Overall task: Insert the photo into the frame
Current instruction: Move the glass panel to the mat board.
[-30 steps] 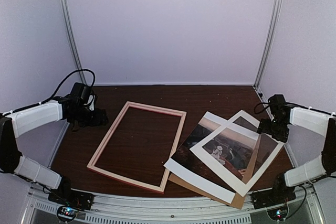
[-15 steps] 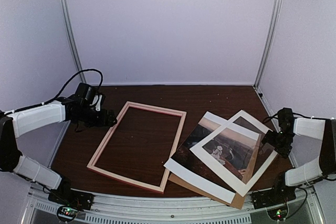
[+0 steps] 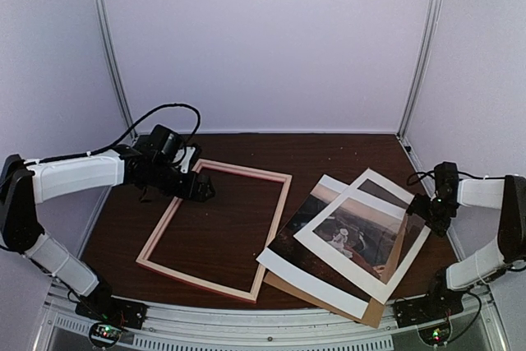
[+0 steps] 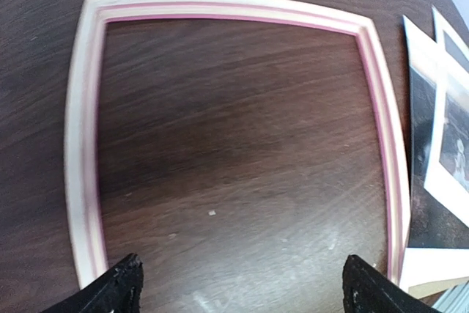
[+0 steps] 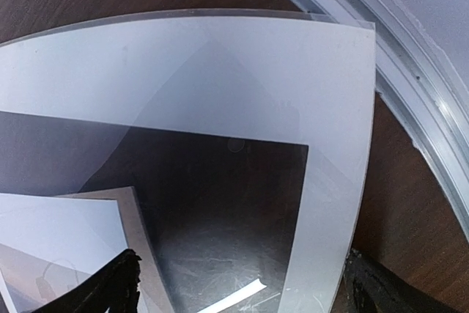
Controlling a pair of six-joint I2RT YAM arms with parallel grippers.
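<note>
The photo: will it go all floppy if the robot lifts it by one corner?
Probably floppy: the photo looks like thin paper lying flat. Likely light, being so thin. It may drag rather than lift cleanly, since the white mat rests on top of it.

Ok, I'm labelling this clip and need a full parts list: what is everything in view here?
frame: one, pink with pale wood edges, flat on the table left of centre, nothing inside it
photo: one, dark landscape with white margins, right of the frame
white window mat: one, white, lying askew on the photo
backing board: one, brown, under the photo, showing at the near edge
table: one, dark brown wood, under everything
left arm: one, white and black, reaching in from the left
right arm: one, white and black, at the right edge
left end effector: one, black, open, over the frame's far left corner
right end effector: one, black, open, over the mat's right corner
</note>
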